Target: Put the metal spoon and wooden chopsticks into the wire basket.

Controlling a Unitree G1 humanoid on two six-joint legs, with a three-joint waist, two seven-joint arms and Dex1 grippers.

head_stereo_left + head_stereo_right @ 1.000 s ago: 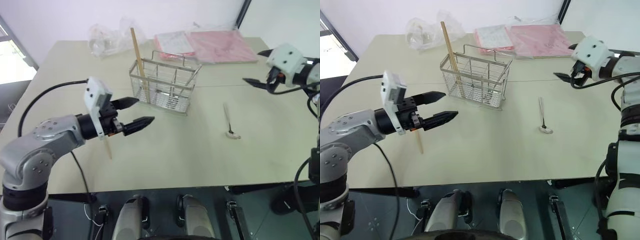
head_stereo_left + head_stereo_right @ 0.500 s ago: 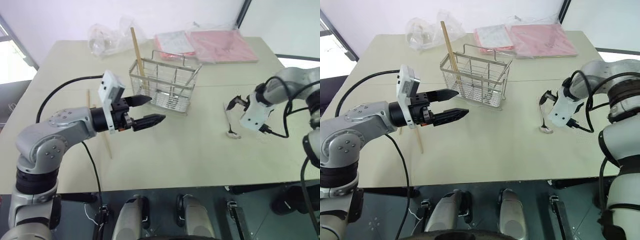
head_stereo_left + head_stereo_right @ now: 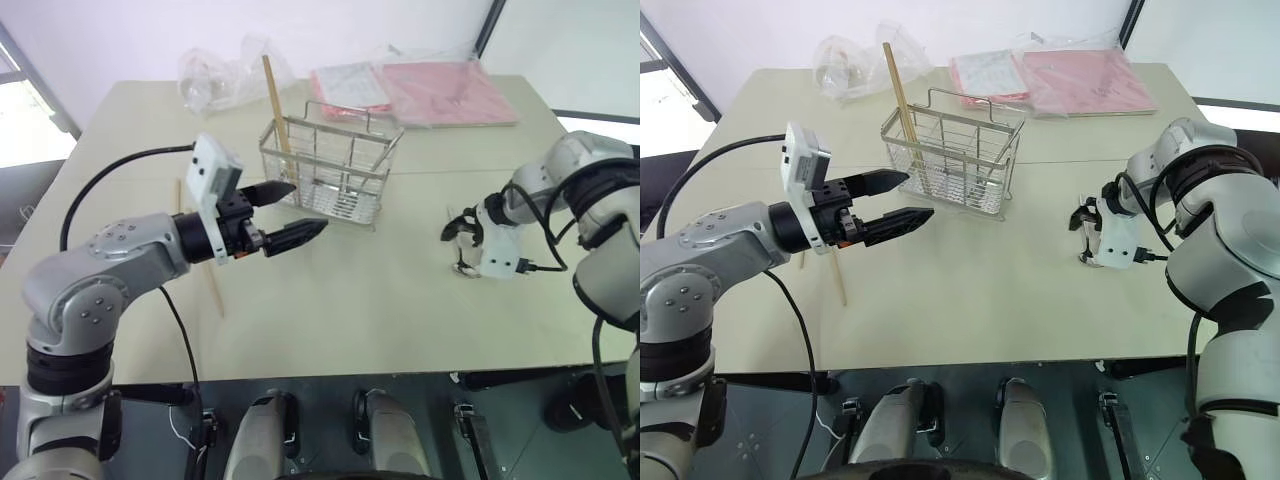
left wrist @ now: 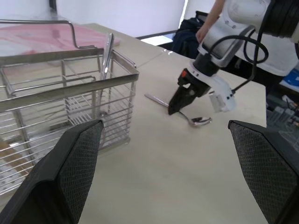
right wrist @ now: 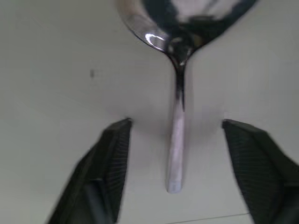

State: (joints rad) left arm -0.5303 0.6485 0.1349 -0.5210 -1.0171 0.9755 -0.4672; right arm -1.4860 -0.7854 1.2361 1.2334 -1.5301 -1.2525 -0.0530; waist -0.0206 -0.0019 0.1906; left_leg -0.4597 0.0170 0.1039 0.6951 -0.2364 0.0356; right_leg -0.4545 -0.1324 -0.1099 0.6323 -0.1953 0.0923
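The metal spoon [image 3: 463, 268] lies on the table right of the wire basket [image 3: 335, 170]. My right gripper [image 3: 458, 232] points down over the spoon. It is open, one finger on each side of the handle [image 5: 176, 140], with table showing in the gaps. One of the wooden chopsticks [image 3: 275, 105] stands in the basket's left end. Another [image 3: 213, 290] lies flat on the table, partly hidden behind my left arm. My left gripper [image 3: 308, 207] hovers open and empty, level, just in front of the basket's left side.
Crumpled clear plastic bags [image 3: 220, 70] and pink flat packets [image 3: 440, 90] lie along the table's back. Bare tabletop [image 3: 350, 300] stretches between the basket, the spoon and the front edge.
My right gripper has dropped from high at the right down onto the spoon, rolling at the wrist, and its jaws have narrowed around the handle. The left gripper has stayed by the basket.
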